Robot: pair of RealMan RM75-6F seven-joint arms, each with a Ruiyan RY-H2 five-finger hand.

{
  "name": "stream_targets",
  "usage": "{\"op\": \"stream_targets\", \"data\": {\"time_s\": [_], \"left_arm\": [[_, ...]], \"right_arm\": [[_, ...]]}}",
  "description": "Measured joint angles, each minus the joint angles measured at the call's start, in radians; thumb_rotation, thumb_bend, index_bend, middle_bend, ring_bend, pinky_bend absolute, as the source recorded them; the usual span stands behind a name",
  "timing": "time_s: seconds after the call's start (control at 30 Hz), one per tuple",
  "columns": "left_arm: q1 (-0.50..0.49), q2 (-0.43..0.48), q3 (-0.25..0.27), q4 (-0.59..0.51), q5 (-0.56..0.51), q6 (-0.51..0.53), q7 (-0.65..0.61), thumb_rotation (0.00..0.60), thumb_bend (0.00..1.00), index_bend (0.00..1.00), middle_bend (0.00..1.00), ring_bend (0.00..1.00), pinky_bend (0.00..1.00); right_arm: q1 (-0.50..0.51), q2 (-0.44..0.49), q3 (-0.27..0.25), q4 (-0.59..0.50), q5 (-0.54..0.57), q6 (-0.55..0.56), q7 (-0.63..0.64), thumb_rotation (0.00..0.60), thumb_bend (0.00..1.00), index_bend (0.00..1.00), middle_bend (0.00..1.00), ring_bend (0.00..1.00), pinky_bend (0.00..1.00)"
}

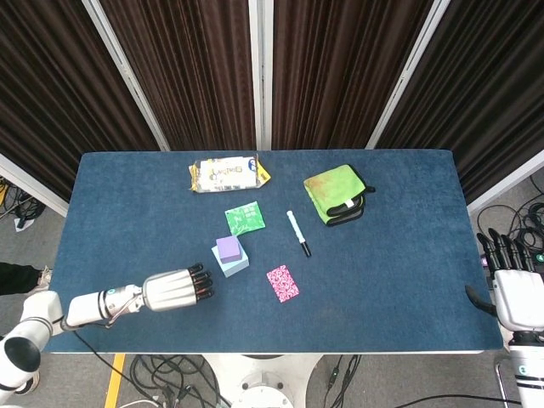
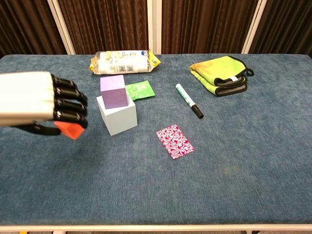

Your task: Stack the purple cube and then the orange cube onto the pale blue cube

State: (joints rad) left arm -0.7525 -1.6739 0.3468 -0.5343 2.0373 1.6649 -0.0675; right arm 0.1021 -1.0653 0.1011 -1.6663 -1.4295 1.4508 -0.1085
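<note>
The purple cube (image 2: pixel 114 91) (image 1: pixel 228 248) sits on top of the pale blue cube (image 2: pixel 118 116) (image 1: pixel 233 262) left of the table's middle. My left hand (image 2: pixel 39 102) (image 1: pixel 174 289) hovers above the cloth to the left of that stack and grips the orange cube (image 2: pixel 68 129), of which only a lower corner shows under the black fingers. In the head view the orange cube is hidden by the hand. My right hand (image 1: pixel 510 279) hangs off the table's right edge with its fingers apart and nothing in it.
A snack packet (image 2: pixel 125 61) lies at the back, a green card (image 2: pixel 140 90) just behind the stack, a marker pen (image 2: pixel 189 107) and a pink patterned card (image 2: pixel 175 141) to its right. A folded yellow-green cloth (image 2: pixel 218 74) is at the back right.
</note>
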Motion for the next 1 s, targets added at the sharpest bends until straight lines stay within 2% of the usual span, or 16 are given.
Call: {"op": "stream_targets", "data": {"time_s": [0.17,0.4,0.77,0.87,1.0], "left_arm": [[-0.024,0.091,-0.016,-0.090,-0.010,-0.022,0.032,0.600,0.28,0.45,0.58,0.37,0.46],[-0.069,0.191,-0.066,-0.190,-0.046,-0.081,0.045,0.600,0.28,0.45,0.58,0.37,0.46],[-0.141,0.262,-0.118,-0.304,-0.050,-0.151,0.056,0.600,0.28,0.45,0.58,0.37,0.46],[-0.147,0.278,-0.131,-0.377,-0.076,-0.194,0.048,0.600,0.28,0.45,0.58,0.37,0.45],[-0.162,0.314,-0.158,-0.538,-0.123,-0.283,0.070,0.600,0.28,0.45,0.58,0.37,0.45]], "right_arm": [[0.000,0.002,0.000,-0.007,-0.004,0.003,-0.006,0.600,0.18,0.00,0.00,0.00,0.00],[0.000,0.007,0.001,-0.018,-0.002,0.007,-0.016,0.600,0.18,0.00,0.00,0.00,0.00],[0.001,0.005,-0.001,-0.014,0.000,0.003,-0.018,0.600,0.18,0.00,0.00,0.00,0.00],[0.002,0.005,-0.001,-0.009,0.004,-0.002,-0.016,0.600,0.18,0.00,0.00,0.00,0.00],[0.003,0.002,-0.003,-0.005,0.005,-0.008,-0.015,0.600,0.18,0.00,0.00,0.00,0.00]]}}
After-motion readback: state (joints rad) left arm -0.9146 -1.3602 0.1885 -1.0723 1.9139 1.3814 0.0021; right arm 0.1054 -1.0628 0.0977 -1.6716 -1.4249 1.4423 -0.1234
